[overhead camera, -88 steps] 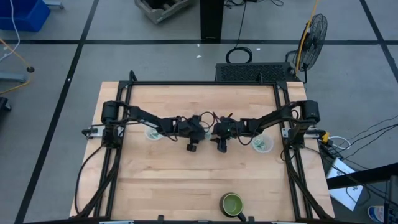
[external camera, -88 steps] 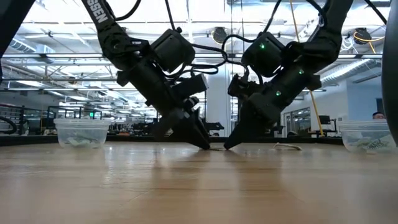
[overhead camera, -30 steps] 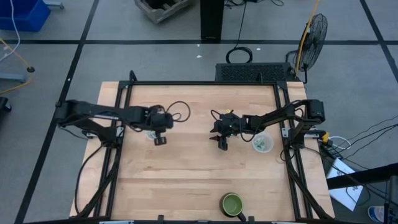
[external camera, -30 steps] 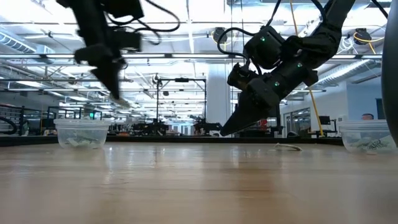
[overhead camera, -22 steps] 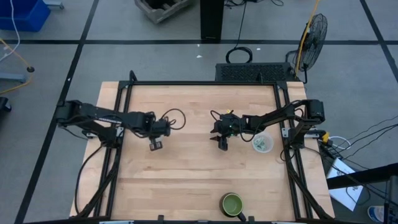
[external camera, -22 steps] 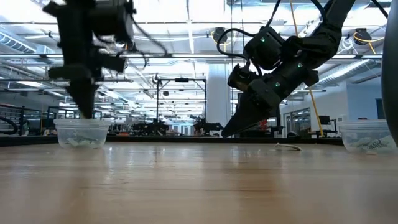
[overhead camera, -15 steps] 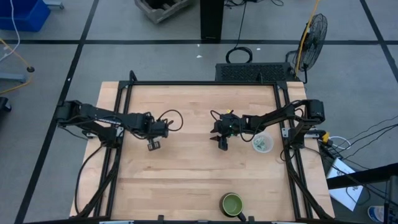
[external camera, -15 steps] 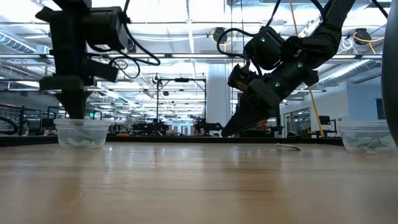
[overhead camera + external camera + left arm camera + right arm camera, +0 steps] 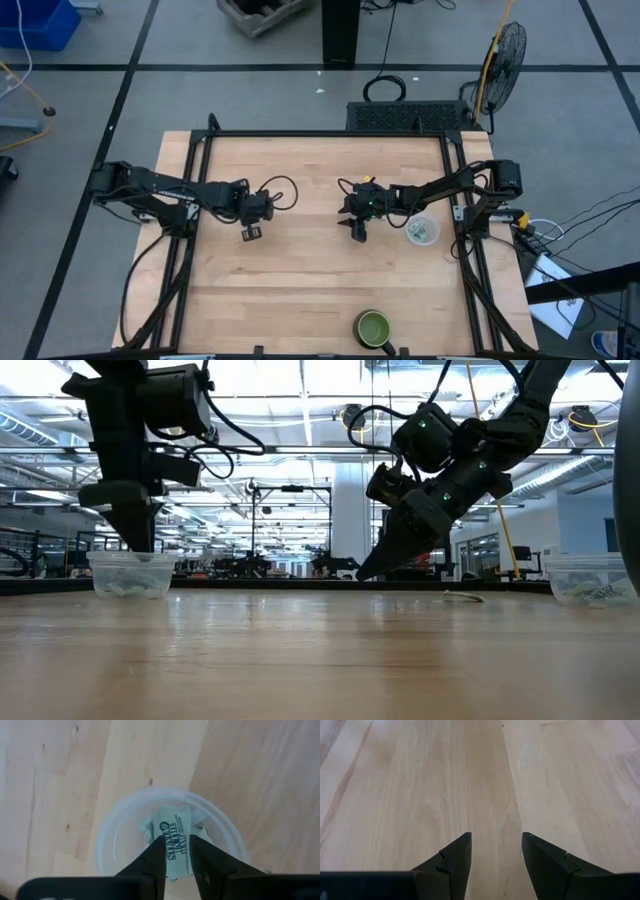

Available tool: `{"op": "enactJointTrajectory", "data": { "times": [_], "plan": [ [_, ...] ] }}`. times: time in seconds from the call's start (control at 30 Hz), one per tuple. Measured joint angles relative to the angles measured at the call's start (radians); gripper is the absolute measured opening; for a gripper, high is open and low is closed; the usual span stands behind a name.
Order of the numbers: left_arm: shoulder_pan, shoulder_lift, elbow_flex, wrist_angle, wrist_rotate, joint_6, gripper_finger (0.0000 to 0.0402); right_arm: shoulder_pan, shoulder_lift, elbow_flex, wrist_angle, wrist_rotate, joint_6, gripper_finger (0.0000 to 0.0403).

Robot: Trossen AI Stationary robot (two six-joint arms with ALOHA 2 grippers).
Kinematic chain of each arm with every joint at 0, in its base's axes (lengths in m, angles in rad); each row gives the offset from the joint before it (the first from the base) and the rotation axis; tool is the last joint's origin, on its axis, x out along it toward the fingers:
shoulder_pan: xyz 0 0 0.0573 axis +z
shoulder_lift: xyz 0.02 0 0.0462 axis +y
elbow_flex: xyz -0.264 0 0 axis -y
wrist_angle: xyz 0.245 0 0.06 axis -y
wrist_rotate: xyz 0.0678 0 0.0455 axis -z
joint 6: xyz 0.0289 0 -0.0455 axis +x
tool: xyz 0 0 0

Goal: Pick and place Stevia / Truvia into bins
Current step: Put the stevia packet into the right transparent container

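My left gripper [image 9: 250, 233] points straight down over the left translucent cup [image 9: 130, 574], its fingertips just above the rim [image 9: 106, 835]. It is slightly open above a green-and-white Stevia sachet [image 9: 176, 827]. More sachets [image 9: 147, 829] lie in the cup beneath. My right gripper [image 9: 357, 233] hangs open and slanted just above the bare wood at the table's middle [image 9: 495, 840], touching nothing. The right cup [image 9: 422, 230] holds several sachets [image 9: 598, 592]. A thin pale sachet [image 9: 463, 596] lies flat on the table between the right gripper and the right cup. My left gripper holds nothing, its fingers a little apart. The fingers come from above, pointing down. The sachet lies below them, its printed face up, inside the cup.
A green dark-rimmed bowl [image 9: 373, 326] stands near the table's near edge, right of centre. Black frame rails [image 9: 188, 250] run down both sides of the table. Bare wood lies between the two arms and toward the near edge.
My left gripper has swung a little toward the table's left, risen and turned upright, and now hangs with its tips just over the left cup's rim. The right arm has risen slightly.
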Motion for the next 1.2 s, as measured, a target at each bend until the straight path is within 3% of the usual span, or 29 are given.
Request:
{"op": "enactJointTrajectory", "data": {
  "times": [0.3, 0.57, 0.77, 1.2],
  "plan": [
    [-0.017, 0.0, 0.009, -0.001, 0.01, -0.009, 0.011, 0.0, -0.093, -0.001, -0.132, 0.021, 0.003, 0.0169],
    [-0.038, -0.001, 0.104, -0.016, 0.008, 0.014, 0.0111, 0.057, -0.284, 0.0, -0.481, 0.3, 0.051, 0.0169],
    [-0.038, -0.001, 0.175, 0.024, -0.039, 0.083, 0.0111, 0.091, -0.25, 0.0, -0.626, 0.368, 0.136, 0.0169],
    [-0.037, -0.001, 0.179, 0.09, -0.05, 0.159, 0.0111, 0.092, -0.192, -0.001, -0.655, 0.441, 0.15, 0.0169]
  ]
}}
